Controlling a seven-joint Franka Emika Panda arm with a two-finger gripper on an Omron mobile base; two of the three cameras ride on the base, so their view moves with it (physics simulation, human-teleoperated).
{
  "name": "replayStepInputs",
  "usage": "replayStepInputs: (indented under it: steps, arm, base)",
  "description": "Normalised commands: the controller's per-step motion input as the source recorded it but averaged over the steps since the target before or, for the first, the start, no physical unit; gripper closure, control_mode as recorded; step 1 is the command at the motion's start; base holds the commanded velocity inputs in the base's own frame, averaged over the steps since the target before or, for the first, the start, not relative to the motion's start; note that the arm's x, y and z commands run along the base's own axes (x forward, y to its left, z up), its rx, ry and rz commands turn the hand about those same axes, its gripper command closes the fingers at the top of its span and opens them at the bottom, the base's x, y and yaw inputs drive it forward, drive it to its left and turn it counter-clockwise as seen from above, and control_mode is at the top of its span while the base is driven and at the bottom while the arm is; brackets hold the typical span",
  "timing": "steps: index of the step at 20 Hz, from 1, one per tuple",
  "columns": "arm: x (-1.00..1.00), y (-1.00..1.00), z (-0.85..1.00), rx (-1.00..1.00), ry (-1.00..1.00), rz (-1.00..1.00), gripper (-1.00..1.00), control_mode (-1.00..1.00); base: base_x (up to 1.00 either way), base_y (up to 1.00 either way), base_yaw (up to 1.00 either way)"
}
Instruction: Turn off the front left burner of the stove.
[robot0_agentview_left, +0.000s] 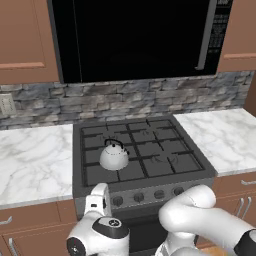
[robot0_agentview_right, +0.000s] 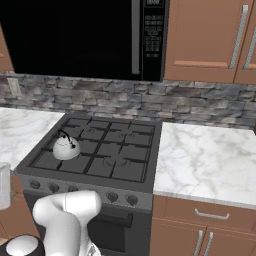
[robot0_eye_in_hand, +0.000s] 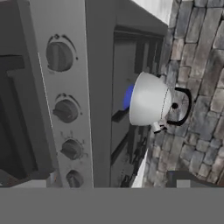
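With its jaws spread wide and empty, the white two-finger gripper (robot0_agentview_left: 96, 199) hangs before the wide dark grey gas stove (robot0_agentview_left: 141, 187), whose front left burner (robot0_agentview_left: 106, 167) carries a white kettle (robot0_agentview_left: 114, 155); the round dark knob (robot0_eye_in_hand: 59, 56) should be centred between the fingers before closing.

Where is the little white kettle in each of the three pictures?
Left base view: the kettle sits on the stove's front left grate, left of the picture's middle.
Right base view: the kettle is at the left, on the grate nearest that edge.
Hand view: the picture is rolled sideways; the kettle is right of middle, blue showing under it.
Shared landmark: the row of round knobs on the stove's front.
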Motion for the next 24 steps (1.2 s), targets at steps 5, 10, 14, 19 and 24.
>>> replayStepInputs:
  steps: [5, 10, 14, 19, 24]
  arm:
    - [0.14, 0.07, -0.48, 0.00, -0.06, 0.03, -1.00, -1.00]
    - [0.30, 0.17, -0.29, 0.00, 0.00, 0.00, -1.00, -1.00]
    - [0.31, 0.21, -0.33, 0.00, -0.02, 0.00, -1.00, -1.00]
    - [0.05, 0.40, -0.20, 0.00, -0.06, 0.00, -1.00, -1.00]
    - [0.00, 0.40, -0.18, 0.00, -0.10, 0.00, -1.00, -1.00]
  base:
    - [0.00, 0.00, 0.00]
    - [0.00, 0.00, 0.00]
    - [0.00, 0.00, 0.00]
    - [0.00, 0.00, 0.00]
    - [0.00, 0.00, 0.00]
